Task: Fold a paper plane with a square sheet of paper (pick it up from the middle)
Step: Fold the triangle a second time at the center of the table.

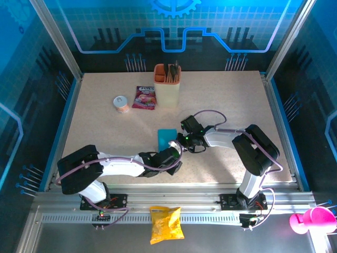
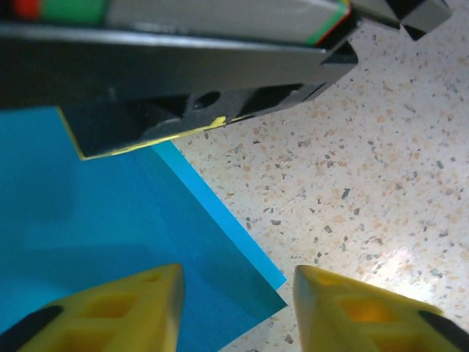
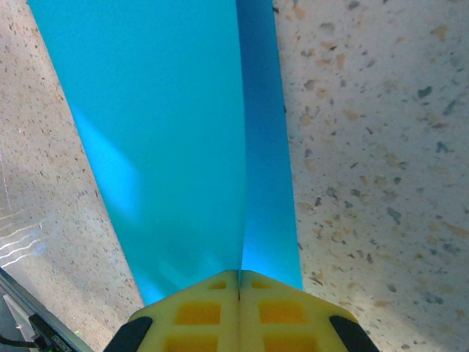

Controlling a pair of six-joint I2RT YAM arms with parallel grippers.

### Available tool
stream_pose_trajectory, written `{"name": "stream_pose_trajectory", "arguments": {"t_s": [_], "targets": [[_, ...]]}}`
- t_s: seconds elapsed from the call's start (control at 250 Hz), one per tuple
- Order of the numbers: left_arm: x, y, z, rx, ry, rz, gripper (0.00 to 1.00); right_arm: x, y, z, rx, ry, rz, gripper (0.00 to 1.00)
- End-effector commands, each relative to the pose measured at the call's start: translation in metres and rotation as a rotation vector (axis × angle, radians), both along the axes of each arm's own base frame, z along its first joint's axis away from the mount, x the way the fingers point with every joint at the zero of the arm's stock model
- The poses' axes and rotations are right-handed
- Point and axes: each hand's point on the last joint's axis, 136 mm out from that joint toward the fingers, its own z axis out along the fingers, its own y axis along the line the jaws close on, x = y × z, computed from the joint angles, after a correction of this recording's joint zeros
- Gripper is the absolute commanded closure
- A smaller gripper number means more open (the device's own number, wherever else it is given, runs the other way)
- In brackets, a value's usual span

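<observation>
The square sheet of paper [image 1: 166, 137] lies folded on the middle of the table, a bright-blue rectangle with a lighter strip of the lower layer showing along one edge [image 2: 220, 213]. My right gripper [image 1: 182, 138] is shut on the sheet's near edge, and a crease runs up from its closed fingertips [image 3: 239, 282] across the paper [image 3: 168, 132]. My left gripper [image 2: 238, 308] hangs low over the paper's corner [image 2: 275, 297] with its jaws apart. One yellow finger [image 2: 139, 308] is above the paper, the other [image 2: 344, 308] above bare table. In the top view it [image 1: 176, 149] sits just below the sheet.
A beige cup [image 1: 167, 87] with dark utensils stands at the back centre, with a pink-purple packet [image 1: 144, 97] and a small round tub [image 1: 121, 104] to its left. A yellow snack bag [image 1: 166, 224] lies on the front rail. A pink object [image 1: 310, 219] sits at the bottom right.
</observation>
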Motion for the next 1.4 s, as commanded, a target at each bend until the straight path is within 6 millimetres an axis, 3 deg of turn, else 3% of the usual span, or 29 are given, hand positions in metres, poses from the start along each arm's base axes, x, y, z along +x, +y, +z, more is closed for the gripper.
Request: {"name": "stream_pose_trajectory", "arguments": {"t_s": [0.0, 0.088, 0.256, 0.364, 0.451, 0.515, 0.643, 0.763, 0.955, 1.127, 1.398], "targets": [[0.006, -0.004, 0.006, -0.004, -0.029, 0.002, 0.67, -0.005, 0.002, -0.001, 0.005, 0.019, 0.012, 1.0], [0.007, -0.003, 0.007, -0.007, -0.031, 0.004, 0.75, -0.005, 0.003, -0.001, 0.011, 0.019, 0.011, 1.0], [0.009, -0.001, 0.011, -0.032, -0.027, 0.008, 1.0, -0.006, 0.002, -0.001, 0.012, 0.019, 0.01, 1.0], [0.01, -0.001, 0.014, -0.059, -0.009, 0.013, 1.0, -0.006, 0.004, 0.001, 0.022, 0.014, 0.019, 1.0], [0.011, -0.001, 0.017, -0.077, 0.0, 0.017, 1.0, -0.006, 0.005, 0.007, 0.035, 0.005, 0.048, 0.78], [0.01, -0.001, 0.018, -0.09, 0.013, 0.014, 1.0, -0.004, -0.005, 0.013, 0.016, -0.009, 0.053, 0.7], [0.005, -0.003, 0.019, -0.11, 0.039, -0.006, 1.0, 0.008, -0.03, 0.034, -0.011, -0.074, 0.036, 0.67], [-0.001, -0.006, 0.019, -0.128, 0.069, -0.028, 1.0, 0.019, -0.039, 0.054, -0.013, -0.147, 0.065, 0.71], [-0.009, -0.006, 0.017, -0.139, 0.109, -0.044, 1.0, 0.034, -0.019, 0.073, 0.039, -0.227, 0.196, 0.88], [-0.01, -0.001, 0.016, -0.137, 0.125, -0.041, 1.0, 0.044, 0.005, 0.064, 0.087, -0.22, 0.27, 1.0], [-0.005, 0.004, 0.014, -0.137, 0.135, -0.021, 1.0, 0.046, 0.021, 0.029, 0.095, -0.15, 0.296, 1.0]]}}
